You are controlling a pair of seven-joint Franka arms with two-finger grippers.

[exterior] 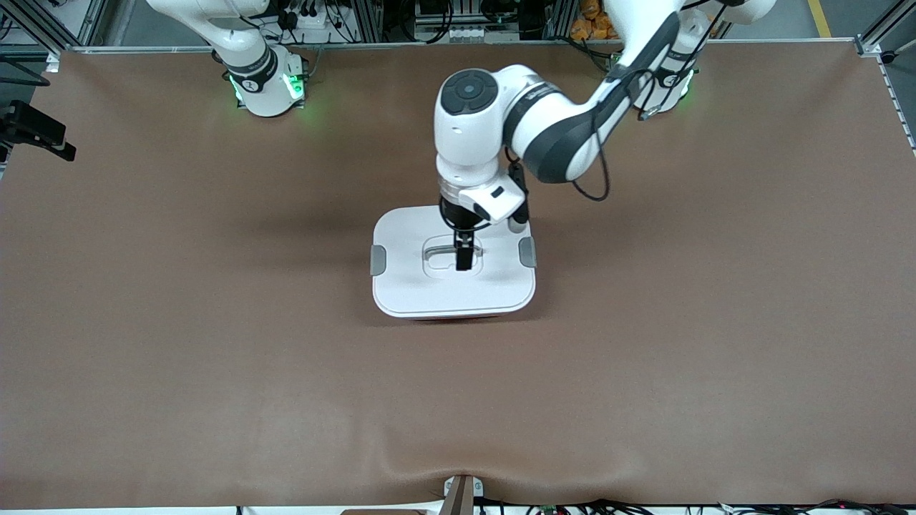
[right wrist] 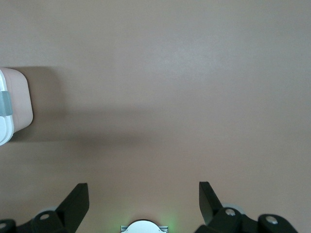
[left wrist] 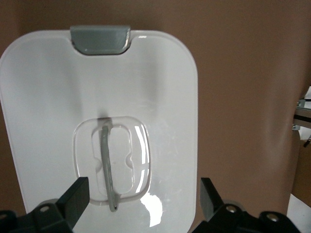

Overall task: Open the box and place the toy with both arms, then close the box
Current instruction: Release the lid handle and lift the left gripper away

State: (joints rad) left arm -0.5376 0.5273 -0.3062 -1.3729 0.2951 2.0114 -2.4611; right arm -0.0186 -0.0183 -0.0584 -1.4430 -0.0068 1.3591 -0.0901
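Your left gripper hangs spread wide over the box lid, fingers either side of its recessed grey handle. The white box sits mid-table, lid on, no toy in sight. The glossy plastic looks light, stiff and slippery, so grip the handle. Open tabletop surrounds it. The right gripper waits, spread, above bare tabletop near its base.

The box is showing a white lid with two grey side clips and a translucent grey handle. The table is showing plain brown. The left hand is showing black fingers; the arms are showing white and dark grey.
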